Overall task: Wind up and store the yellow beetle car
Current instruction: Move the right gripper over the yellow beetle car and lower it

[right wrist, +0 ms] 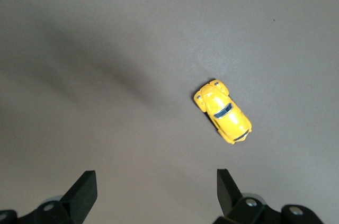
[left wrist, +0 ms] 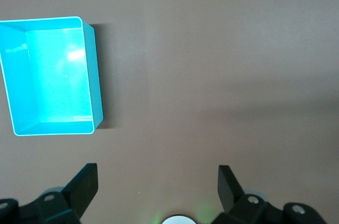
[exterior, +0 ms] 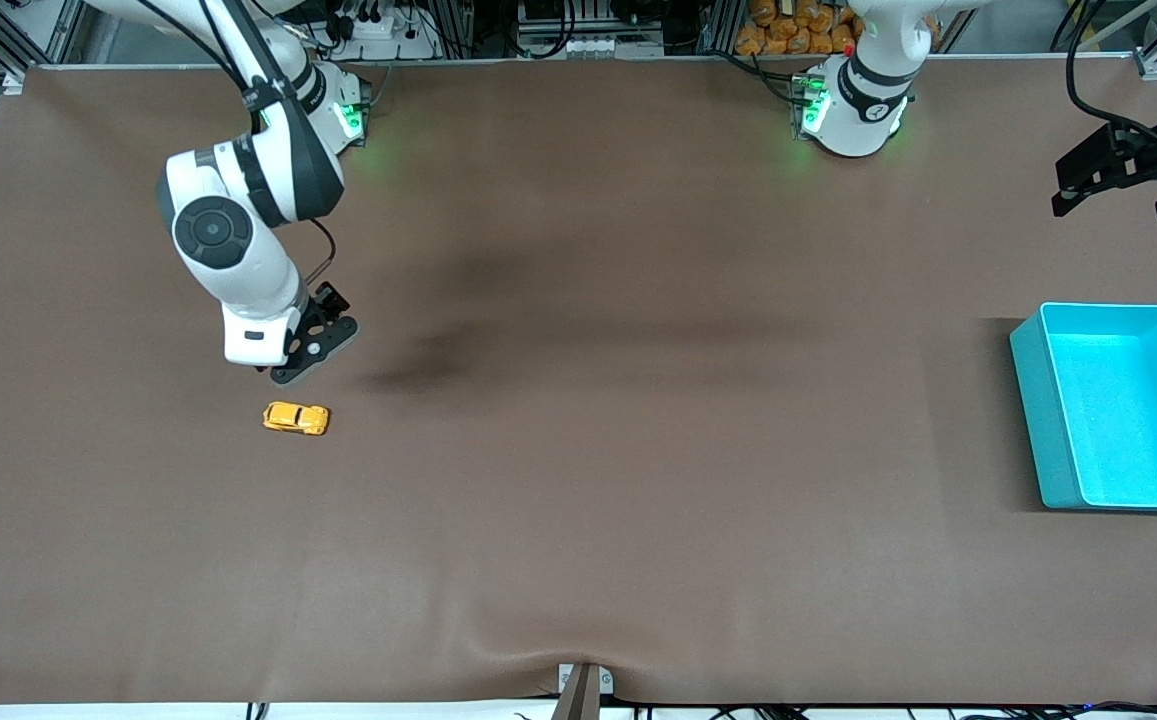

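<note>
- The yellow beetle car (exterior: pixel 295 417) sits on its wheels on the brown table mat (exterior: pixel 578 520), toward my right arm's end of the table, and nothing touches it.
- In my right wrist view the yellow beetle car (right wrist: pixel 223 111) lies at a slant on the bare mat, its dark windscreen showing.
- My right gripper (exterior: pixel 310 345) hangs in the air over the mat just beside the car, above a spot farther from the front camera than the car; its fingers (right wrist: pixel 85 192) are spread wide and hold nothing.
- The teal bin (exterior: pixel 1038 400) stands on the mat well apart from the car, at my left arm's end of the table; its inside shows only the bin's own floor.
- My left gripper (exterior: pixel 1118 185) waits in the air well apart from the car, over the mat near the bin and farther from the front camera than it; its fingers (left wrist: pixel 86 187) are also wide open and empty, with the teal bin (left wrist: pixel 96 75) in their view.
</note>
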### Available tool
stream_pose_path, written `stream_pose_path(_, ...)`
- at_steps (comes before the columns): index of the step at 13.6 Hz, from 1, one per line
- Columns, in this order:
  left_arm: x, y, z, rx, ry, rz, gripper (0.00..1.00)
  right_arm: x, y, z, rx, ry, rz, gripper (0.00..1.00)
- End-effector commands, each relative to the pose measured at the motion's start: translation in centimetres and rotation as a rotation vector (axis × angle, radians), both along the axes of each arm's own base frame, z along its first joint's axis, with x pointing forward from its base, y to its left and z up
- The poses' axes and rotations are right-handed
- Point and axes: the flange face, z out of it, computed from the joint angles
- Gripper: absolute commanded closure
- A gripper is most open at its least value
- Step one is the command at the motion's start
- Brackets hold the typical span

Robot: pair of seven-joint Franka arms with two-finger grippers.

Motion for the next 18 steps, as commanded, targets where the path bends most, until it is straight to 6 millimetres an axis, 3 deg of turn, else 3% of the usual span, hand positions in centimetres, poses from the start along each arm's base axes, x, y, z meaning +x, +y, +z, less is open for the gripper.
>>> stream_pose_path(1, -0.1, -0.1, 0.1, 0.006, 0.000, -0.009, 0.00, 1.5, -2.4, -2.2, 0.000, 0.002, 0.157, 0.00)
stream_pose_path(3, -0.1, -0.1, 0.1, 0.006, -0.002, -0.009, 0.00, 2.2, -4.1, -3.1, 0.007, 0.012, 0.242, 0.00)
stream_pose_path(8, 0.0, -0.1, 0.0, 0.006, 0.000, -0.009, 0.00, 2.4, -3.4, -5.0, 0.014, 0.049, 0.440, 0.00)
stream_pose_path(11, 0.0, -0.1, 0.0, 0.007, 0.001, -0.008, 0.00, 4.1, -4.2, -6.5, 0.019, 0.074, 0.611, 0.00)
stream_pose_path(12, 0.0, 0.0, 0.0, 0.009, 0.001, -0.008, 0.00, 4.7, -5.2, -6.8, 0.020, 0.067, 0.627, 0.00)
stream_pose_path(15, 0.0, 0.0, 0.0, 0.009, 0.001, -0.008, 0.00, 4.9, -5.7, -8.5, 0.024, 0.079, 0.679, 0.00)
stream_pose_path(18, 0.0, -0.1, -0.1, 0.008, 0.002, -0.010, 0.00, 5.5, -6.3, -9.4, 0.026, 0.086, 0.670, 0.07)
